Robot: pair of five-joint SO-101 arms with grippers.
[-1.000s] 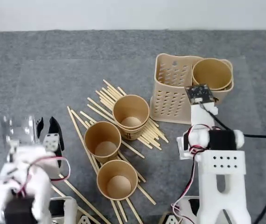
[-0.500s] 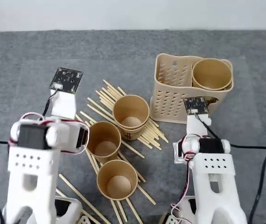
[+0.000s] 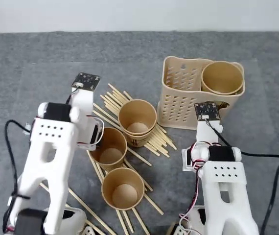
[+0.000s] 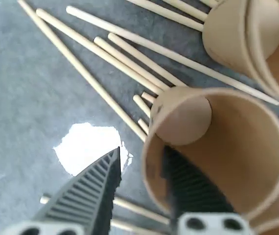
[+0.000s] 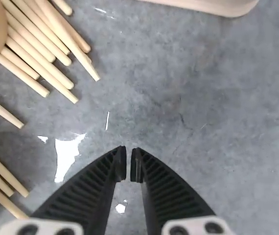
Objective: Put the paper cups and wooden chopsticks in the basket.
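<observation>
Beige basket (image 3: 178, 95) holds a paper cup (image 3: 222, 77); left jaws spread astride another cup (image 4: 232, 147), right jaws closed.

The right gripper (image 5: 127, 164) (jaws together) hangs over mat (image 5: 208, 98) near chopsticks (image 5: 41, 51).

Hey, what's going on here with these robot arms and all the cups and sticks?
It's a tidy-up job: loose cups and wooden chopsticks go into the basket. The left gripper is open astride the rim of one paper cup on the table, one finger inside it and one outside. The right gripper is shut, holding nothing, above bare mat near the basket. One cup in the basket is already in place; the other cups and the chopsticks are not in it yet.
</observation>
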